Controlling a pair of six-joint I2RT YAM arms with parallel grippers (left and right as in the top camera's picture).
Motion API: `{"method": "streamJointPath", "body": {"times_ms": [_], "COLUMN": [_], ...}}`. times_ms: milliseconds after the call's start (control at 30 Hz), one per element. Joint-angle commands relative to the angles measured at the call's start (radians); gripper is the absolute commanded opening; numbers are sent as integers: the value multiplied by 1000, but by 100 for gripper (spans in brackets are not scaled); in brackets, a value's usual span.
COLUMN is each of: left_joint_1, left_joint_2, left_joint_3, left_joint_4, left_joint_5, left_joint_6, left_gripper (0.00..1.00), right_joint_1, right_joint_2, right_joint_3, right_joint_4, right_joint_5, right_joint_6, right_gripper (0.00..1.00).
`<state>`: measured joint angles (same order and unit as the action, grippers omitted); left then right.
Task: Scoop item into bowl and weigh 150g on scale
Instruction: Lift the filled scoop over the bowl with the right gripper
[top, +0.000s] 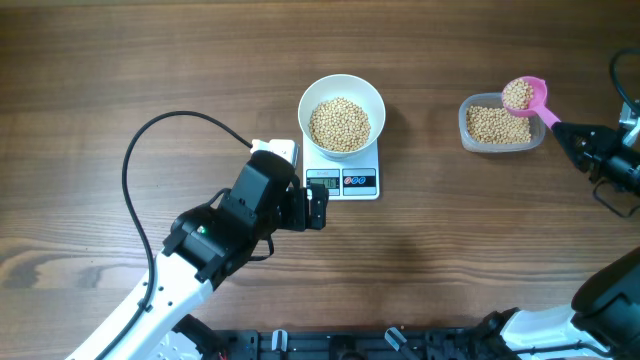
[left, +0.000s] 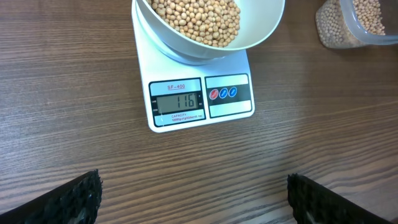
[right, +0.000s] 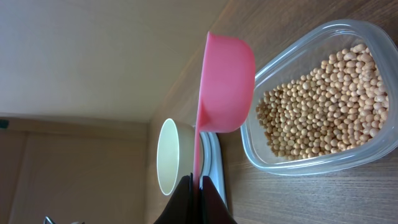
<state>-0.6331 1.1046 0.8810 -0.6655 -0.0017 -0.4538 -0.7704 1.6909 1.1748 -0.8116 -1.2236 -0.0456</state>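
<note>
1. Left gripper nearest, fingers spread wide and empty, hovering over bare desk just in front of scale.
2. White bowl sitting on scale near middle of desk, partly filled with beans; display reading 116.
3. Right gripper near right edge of desk, pressed together on handle of pink scoop.
4. Scoop holding beans, held level above clear tub, well apart from bowl.
5. Judged well along but short of 150: some of this scoopful left to tip into bowl, then display to check.
</note>
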Motion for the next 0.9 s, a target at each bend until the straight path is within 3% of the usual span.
{"method": "streamJointPath", "body": {"times_ms": [0, 300, 600, 700, 867], "left_joint_1": [-5, -5, -5, -5, -5], "left_joint_2": [5, 5, 5, 5, 5], "left_joint_3": [5, 5, 5, 5, 5], "left_joint_4": [3, 3, 3, 3, 3], "left_joint_5": [5, 5, 5, 5, 5], "left_joint_6": [-6, -6, -6, -6, -6], "left_gripper": [100, 100, 100, 100, 100], "right_joint_1": [-2, 14, 305, 436, 625], "right_joint_2": [13, 13, 9, -1, -53], "right_joint_3": [1, 1, 2, 2, 2], "right_joint_4": [-4, -36, -13, 107, 502], "right_joint_5": [-56, -192, -193, -192, -87], "right_joint_6": [3, 5, 137, 277, 595], "right_gripper": [4, 4, 4, 4, 4]}}
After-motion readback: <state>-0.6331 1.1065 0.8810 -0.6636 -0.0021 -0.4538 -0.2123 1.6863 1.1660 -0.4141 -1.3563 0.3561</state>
